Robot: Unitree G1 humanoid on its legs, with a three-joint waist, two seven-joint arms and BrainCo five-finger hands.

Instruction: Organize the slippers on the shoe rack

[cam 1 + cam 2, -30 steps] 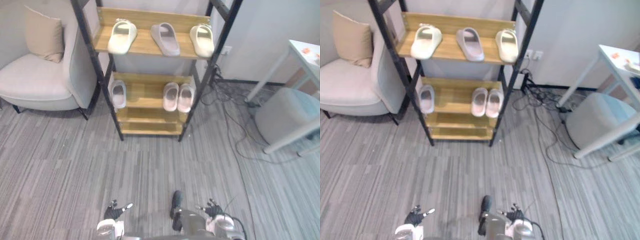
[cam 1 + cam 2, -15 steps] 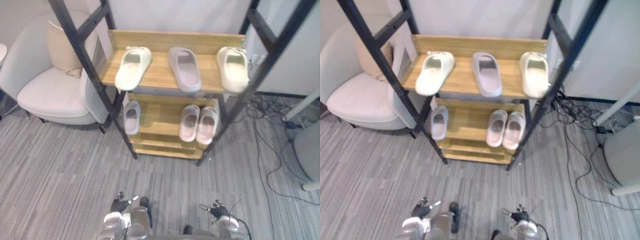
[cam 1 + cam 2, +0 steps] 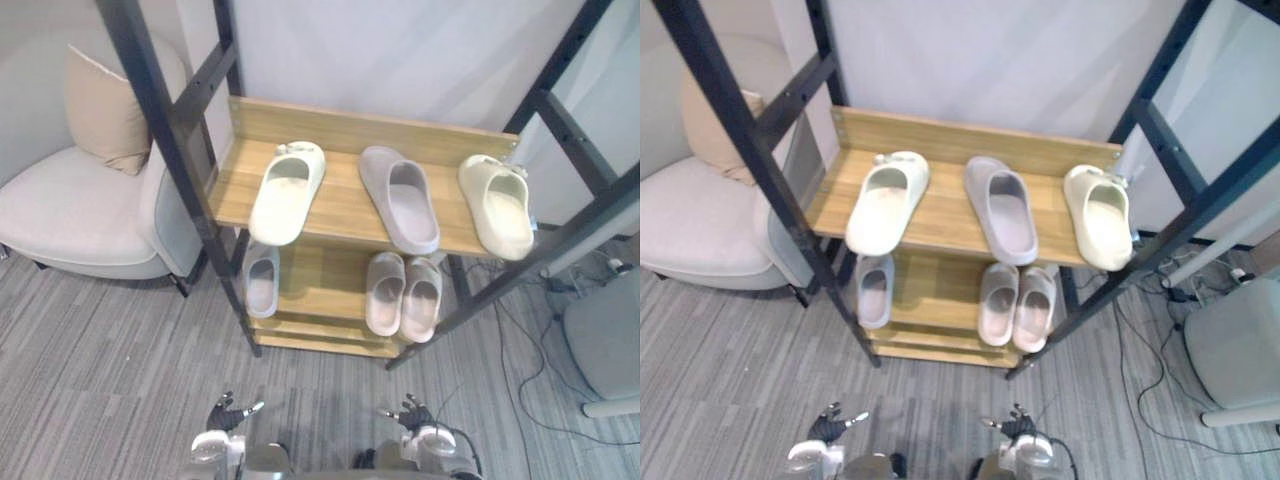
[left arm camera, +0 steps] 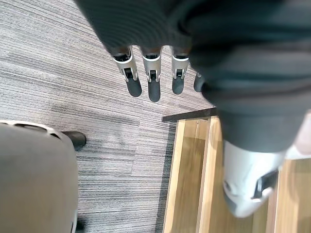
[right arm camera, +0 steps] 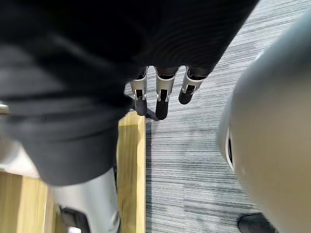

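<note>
Nothing on the shelves is shifting; it is the camera that is coming in closer, so the shoe rack (image 3: 350,122) is looming larger while every slipper is keeping its place. On the top shelf (image 3: 341,205) a cream slipper (image 3: 286,190) is lying at the left end, a mauve-grey slipper (image 3: 399,197) is sitting in the middle and a second cream slipper (image 3: 495,205) is resting at the right end, so the cream pair is being split. On the lower shelf (image 3: 318,285) a lone grey slipper (image 3: 261,281) is lying at the left end and a pale pink pair (image 3: 402,294) is sitting side by side, touching, towards the right end. The left hand (image 3: 228,413) and the right hand (image 3: 412,412) are hanging low over the carpet in front of the rack, fingers straight and apart, carrying nothing. The step in hand is looking like the approach, with no sorting begun. To do it well, the robot is probably needing to square up to the rack's front edge, then reach for the middle slipper first, closing over its strap and lifting it clear before sliding anything, so its neighbours are not being knocked off the shelf's front edge.
</note>
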